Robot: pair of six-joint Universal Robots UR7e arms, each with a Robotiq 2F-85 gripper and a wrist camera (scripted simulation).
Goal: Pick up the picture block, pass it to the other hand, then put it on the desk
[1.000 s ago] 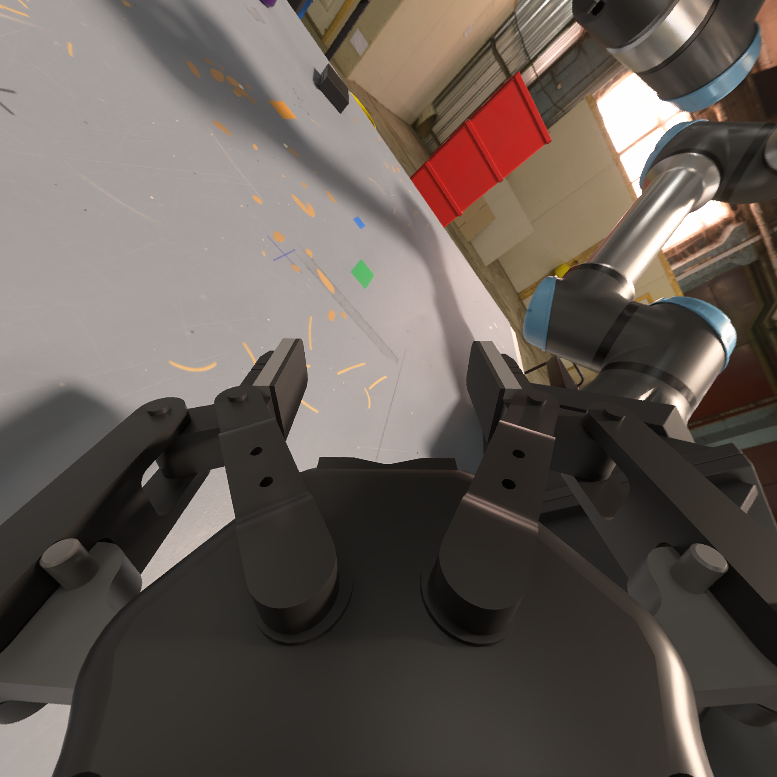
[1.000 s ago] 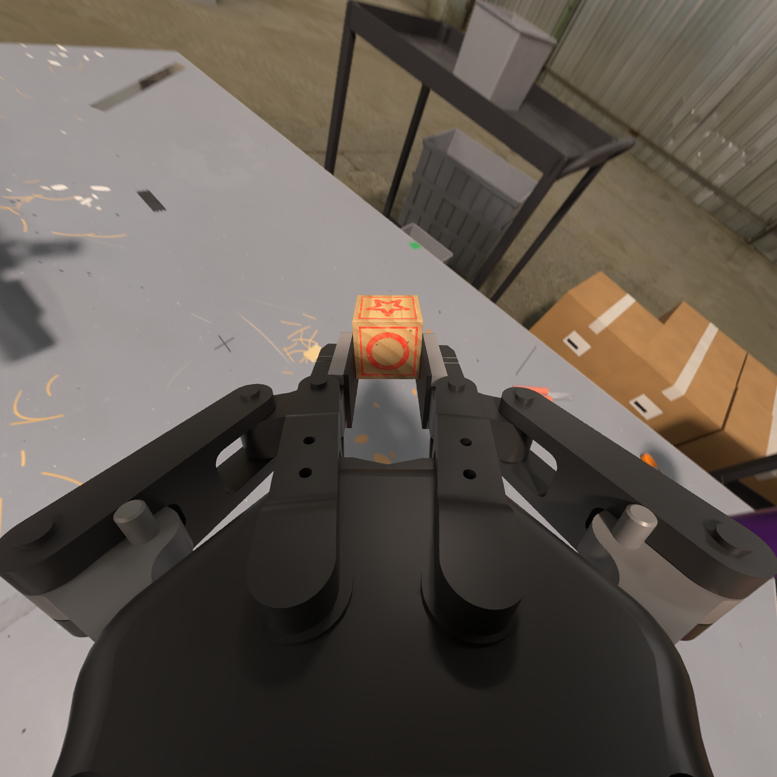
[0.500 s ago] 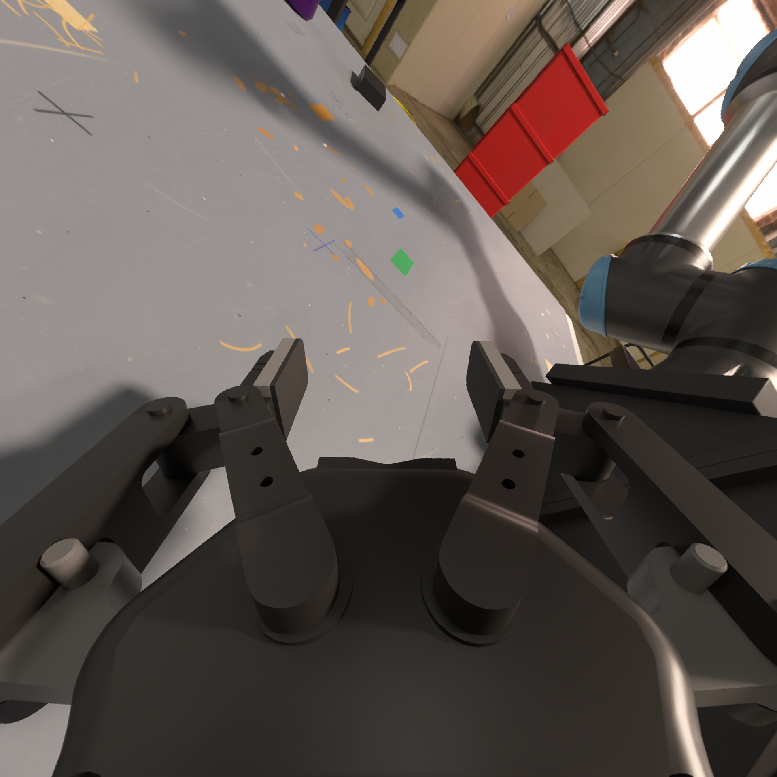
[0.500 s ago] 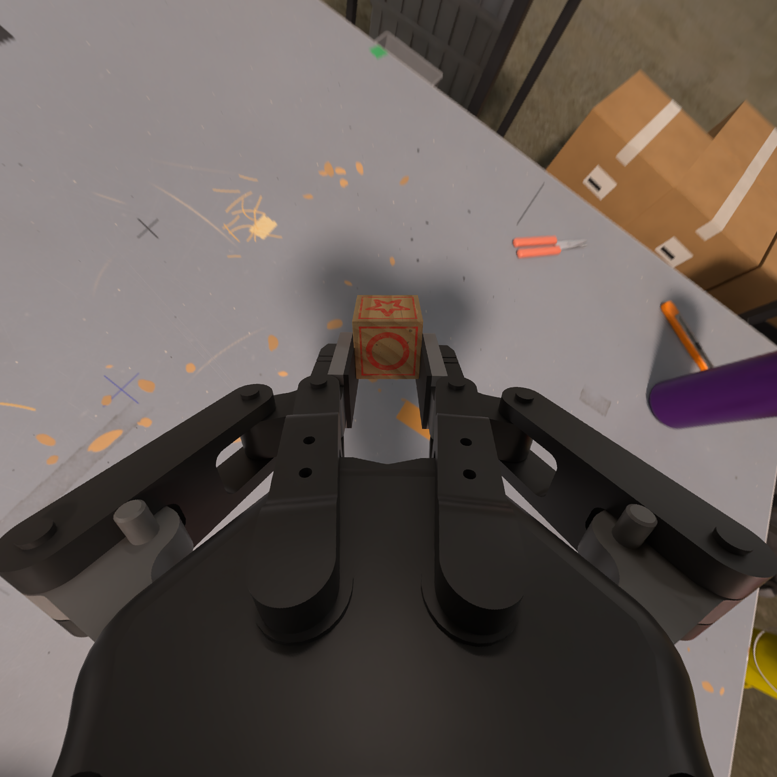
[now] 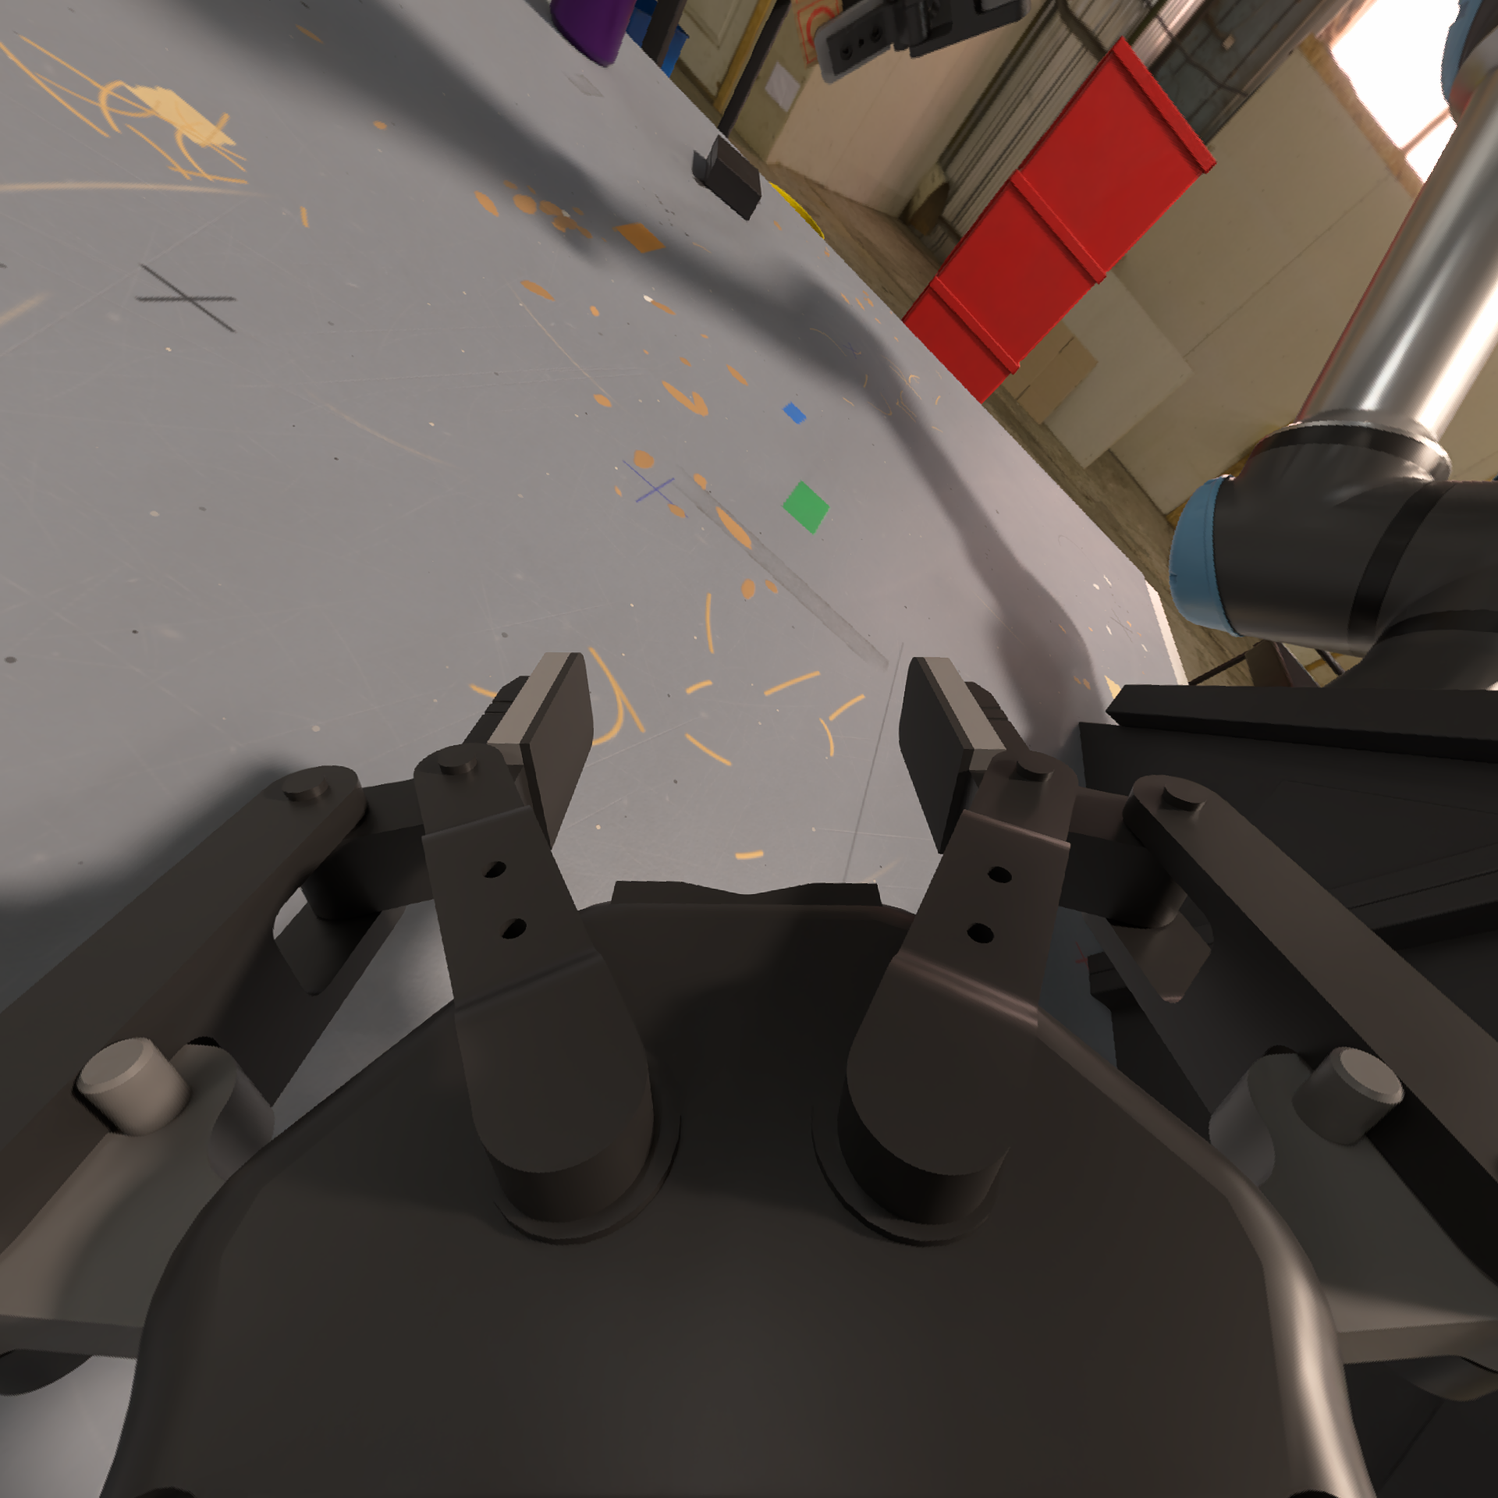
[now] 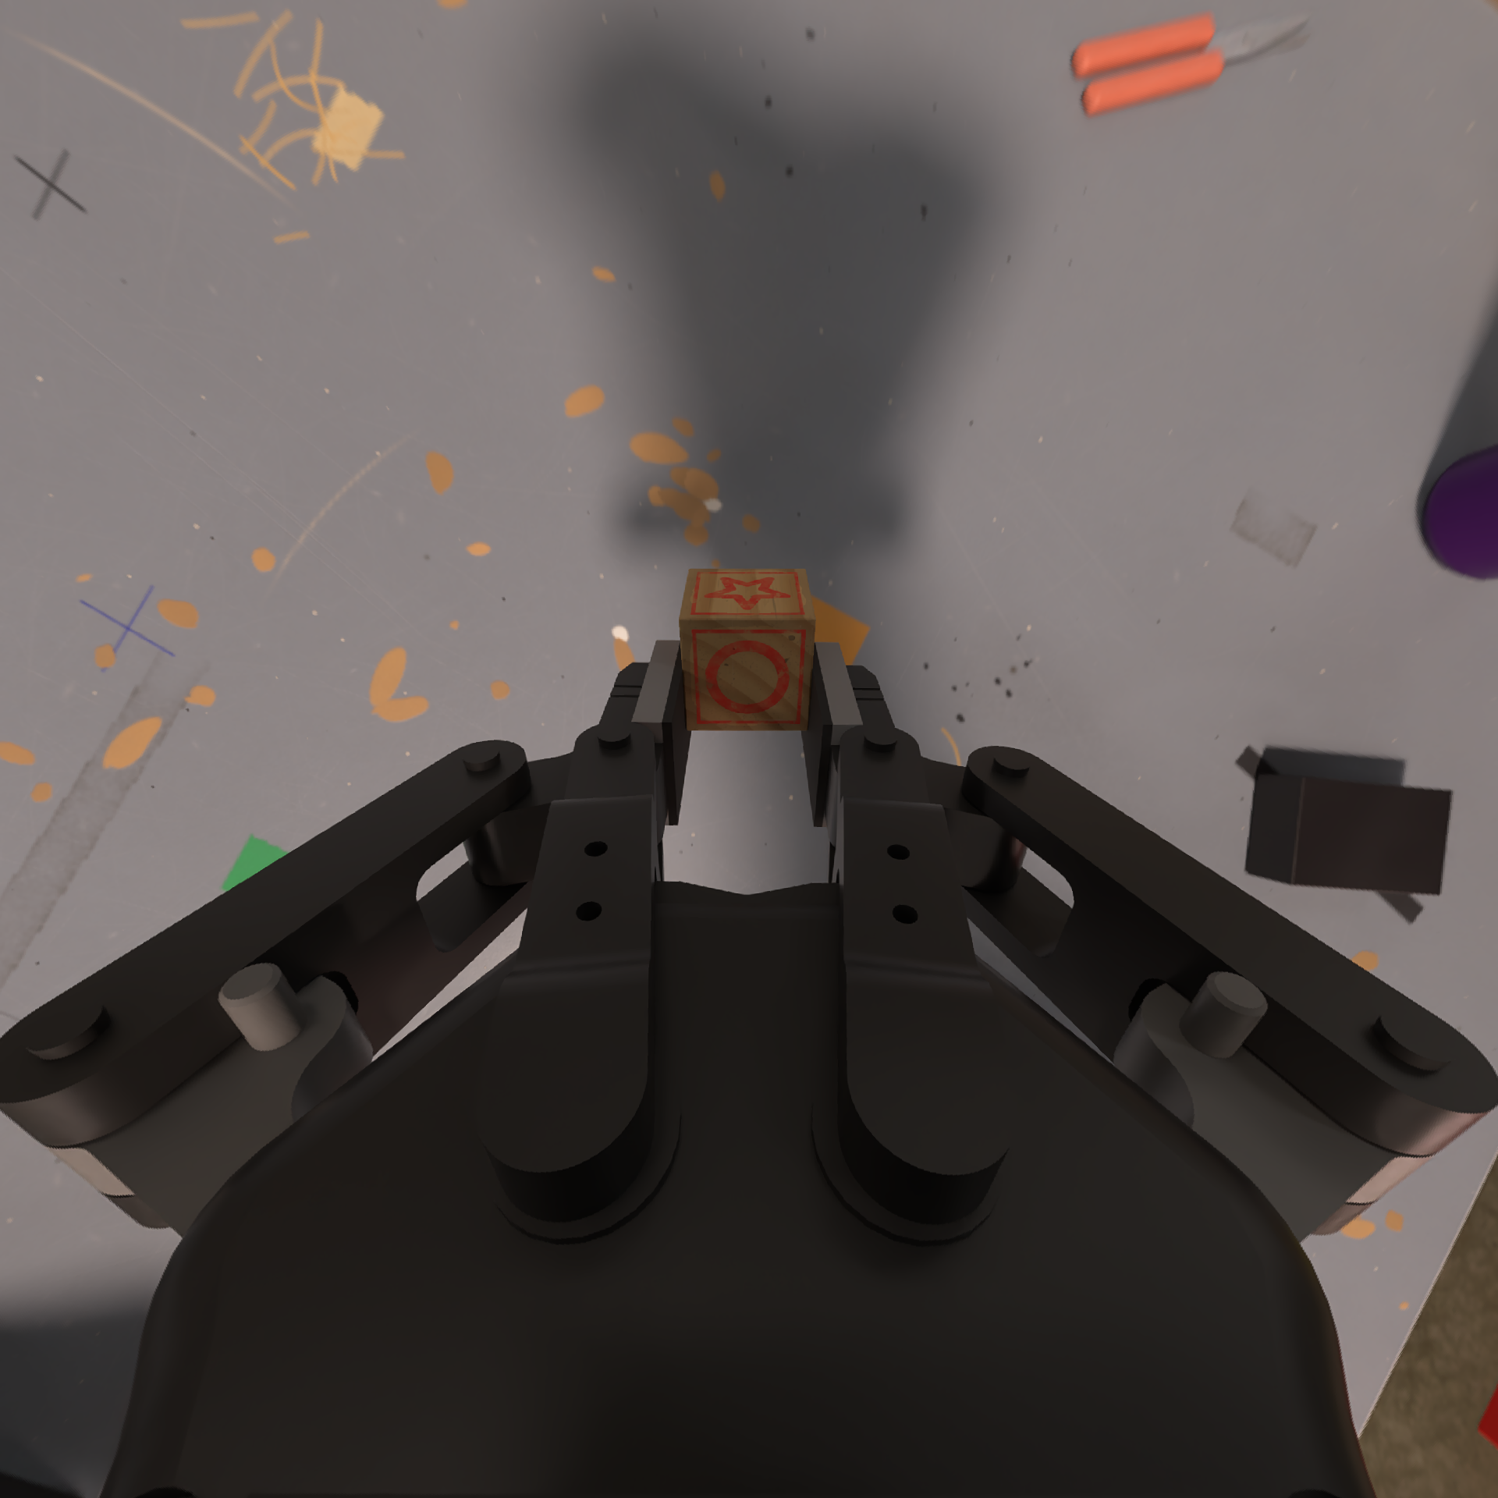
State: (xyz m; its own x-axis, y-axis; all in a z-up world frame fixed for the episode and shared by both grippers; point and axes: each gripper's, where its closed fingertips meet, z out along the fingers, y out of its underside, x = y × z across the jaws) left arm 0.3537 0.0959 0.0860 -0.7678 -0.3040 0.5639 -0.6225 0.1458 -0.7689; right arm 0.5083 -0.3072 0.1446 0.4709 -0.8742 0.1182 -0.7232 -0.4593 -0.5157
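Wooden, with a red ring on the face toward the camera and a red star on the face above it, the block (image 6: 747, 648) sits clamped between the fingertips of the right claw (image 6: 747, 689), one pad pressed on each side. It hangs above the grey table (image 6: 324, 405), clear of the surface, over a broad dark shadow and a scatter of orange paint flecks. Near the table's far edge in the right wrist view lie orange-handled pliers (image 6: 1151, 61). A purple cylinder (image 6: 1459, 519) lies at the right edge, and a black box (image 6: 1346, 835) rests nearer the claw on that side. A green patch (image 6: 251, 863) peeks out beside the left linkage.

The left claw (image 5: 746, 729) hangs empty with its fingers spread wide, tilted over the table (image 5: 284, 486). Ahead of it lie a green square (image 5: 805, 507) and a small blue one (image 5: 794, 413). The black box (image 5: 727, 177) sits close to the far edge, with red bins (image 5: 1070, 219) on the floor beyond.
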